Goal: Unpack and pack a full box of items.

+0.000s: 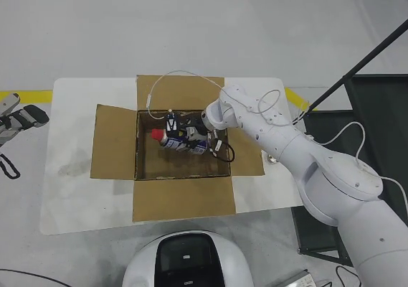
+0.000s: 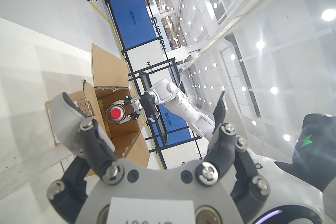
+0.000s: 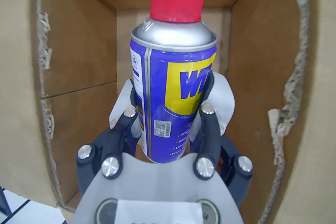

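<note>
I am seeing my left gripper (image 2: pixel 143 101) hanging with its fingers spread wide, gripping nothing. Well beyond it, the right gripper (image 2: pixel 127 109) is clasping a red-capped can (image 2: pixel 115 113) inside the open cardboard box (image 2: pixel 105 70).

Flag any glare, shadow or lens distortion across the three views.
Top view: even light, soft shadow inside the box. Left wrist view: strong fisheye bending, ceiling lights blown out white. Right wrist view: mild sheen on the silver shoulder of the spray can, cardboard walls evenly lit.

Red-capped blue can (image 3: pixel 170 72) — inside open box (image 1: pixel 114 151).
</note>
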